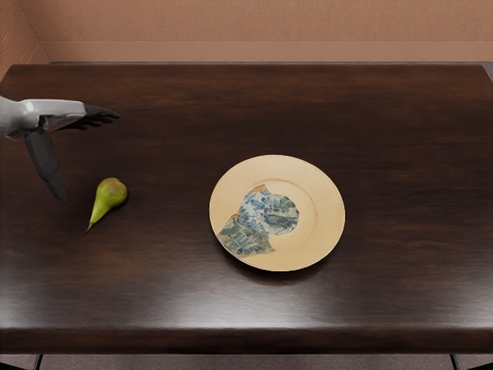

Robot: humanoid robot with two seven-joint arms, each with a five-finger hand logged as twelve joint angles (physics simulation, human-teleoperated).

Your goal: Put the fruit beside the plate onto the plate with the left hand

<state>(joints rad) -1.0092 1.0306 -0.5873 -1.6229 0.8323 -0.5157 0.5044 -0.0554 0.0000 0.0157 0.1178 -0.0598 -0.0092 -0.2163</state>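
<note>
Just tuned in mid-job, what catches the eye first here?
The tan plate with its blue patterned middle stands out on the dark table, right of centre. A green pear lies on its side well to its left, not touching it. The left hand shows open at the left edge, up from the pear, holding nothing.

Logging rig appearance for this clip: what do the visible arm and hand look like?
Only the left arm shows, with a smooth, light grey casing. The left hand has a pale grey palm section, slim black fingers and a long dark grey thumb. No cables, markings or sleeves are visible.
</note>
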